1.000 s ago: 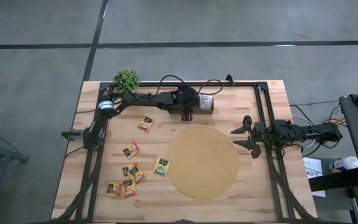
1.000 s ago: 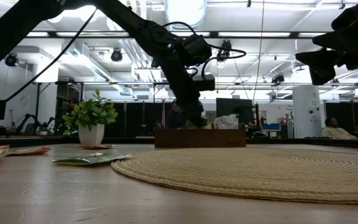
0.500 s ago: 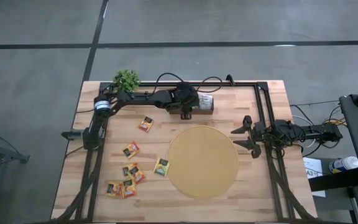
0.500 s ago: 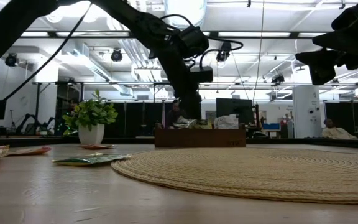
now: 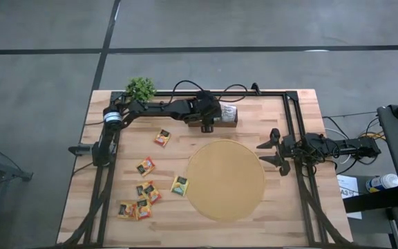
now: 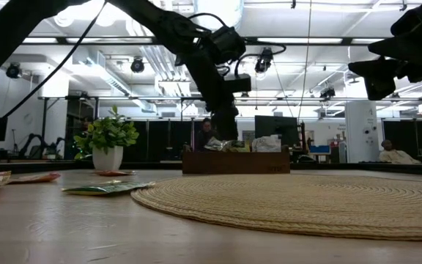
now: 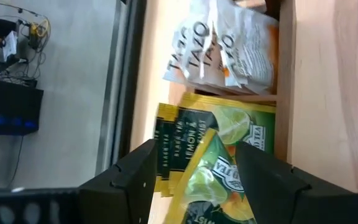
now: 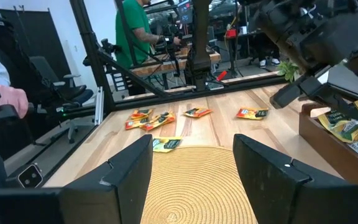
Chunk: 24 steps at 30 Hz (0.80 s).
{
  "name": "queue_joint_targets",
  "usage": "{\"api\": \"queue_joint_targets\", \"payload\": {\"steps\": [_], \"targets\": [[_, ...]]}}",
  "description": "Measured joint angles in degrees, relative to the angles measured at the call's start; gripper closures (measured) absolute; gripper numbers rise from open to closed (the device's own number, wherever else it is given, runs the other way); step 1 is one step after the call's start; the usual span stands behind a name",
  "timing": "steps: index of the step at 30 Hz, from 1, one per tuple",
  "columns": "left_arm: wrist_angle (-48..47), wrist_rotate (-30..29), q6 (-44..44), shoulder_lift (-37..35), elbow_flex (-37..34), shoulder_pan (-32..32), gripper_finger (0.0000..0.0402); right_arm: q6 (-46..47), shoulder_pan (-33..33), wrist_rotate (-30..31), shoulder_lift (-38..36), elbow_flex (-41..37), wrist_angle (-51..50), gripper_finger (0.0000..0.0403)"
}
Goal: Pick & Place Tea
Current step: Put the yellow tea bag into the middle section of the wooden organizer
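Yellow-green tea sachets (image 7: 222,155) lie in one slot of the brown wooden tray (image 5: 228,116) at the table's far side. White-and-orange sachets (image 7: 229,46) fill the slot beside them. My left gripper (image 7: 194,180) hangs open just above the tray, slanting down, with nothing between its fingers. In the low view it (image 6: 226,130) stands clear over the tray (image 6: 237,163). More tea sachets lie flat on the table's left half (image 5: 162,137), (image 5: 146,166), (image 5: 179,185), (image 5: 144,200). My right gripper (image 5: 268,150) waits open at the table's right side.
A large round woven mat (image 5: 225,180) covers the table's middle. A potted plant (image 5: 141,88) stands at the far left corner. A black frame (image 5: 292,111) runs along the far and right edges. People and chairs show in the room beyond.
My left gripper has risen a little, straight up from the tray, and now hangs clear above it. The sachets in the tray have stayed where they lie.
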Motion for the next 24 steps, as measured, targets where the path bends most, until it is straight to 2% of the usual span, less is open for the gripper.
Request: {"api": "queue_joint_targets", "payload": {"steps": [7, 11, 17, 24], "targets": [[0.5, 0.0, -1.9, -2.2, 0.9, -0.1, 0.019, 0.0, 0.0, 0.0, 0.0, 0.0, 0.0, 0.0181], [-1.1, 1.3, -8.8, -3.7, 0.9, 0.0, 0.019, 0.0, 0.0, 0.1, 0.0, 0.0, 0.0, 0.0181], [-5.0, 10.1, -24.3, -4.7, 0.9, 2.6, 0.019, 0.0, 0.0, 0.0, 0.0, 0.0, 0.0, 0.0181], [-7.4, 16.1, -27.6, -5.7, 0.9, 6.5, 0.019, 0.0, 0.0, 0.0, 0.0, 0.0, 0.0, 0.0181]]}}
